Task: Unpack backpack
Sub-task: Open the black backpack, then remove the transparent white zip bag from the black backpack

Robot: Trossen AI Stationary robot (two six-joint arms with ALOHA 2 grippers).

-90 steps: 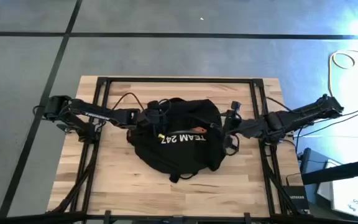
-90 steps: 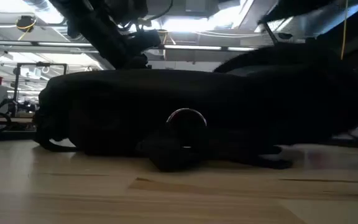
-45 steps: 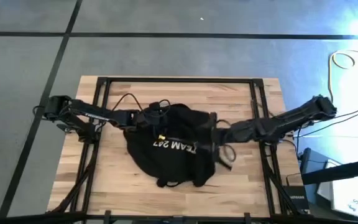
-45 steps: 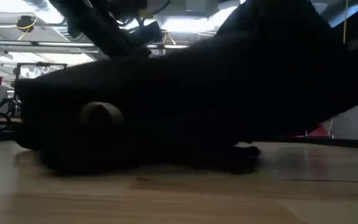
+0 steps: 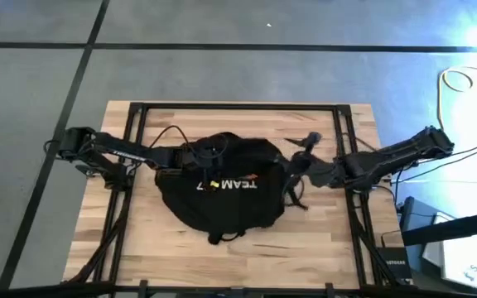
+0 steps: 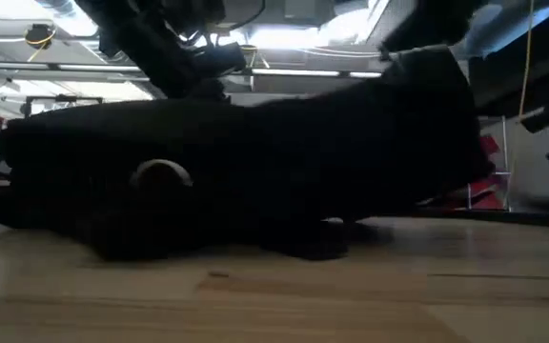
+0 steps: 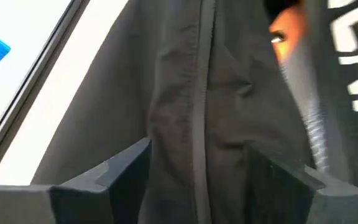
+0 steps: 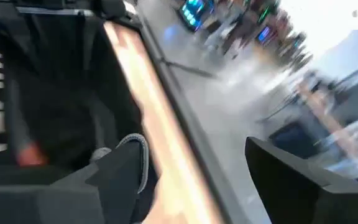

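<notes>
Backpack [image 5: 222, 192], black with white "TEAM 247" lettering [image 5: 230, 183], lying flat at the middle of the wooden surface [image 5: 321, 248]. You see nothing unpacked: no item lies on the surface beside it, so the task stands near its start. Its contents are hidden; only a small orange patch [image 7: 286, 34] shows by the seam, and you cannot tell what that is. Your left gripper [image 7: 194, 180] presses on the bag's left side, fingers spread to either side of a fabric fold with a seam, not visibly pinching it. Your right gripper [image 5: 298, 164] sits at the bag's right edge, fingers parted and gripping nothing visible. What is left, judging from this: open the bag and remove everything.
</notes>
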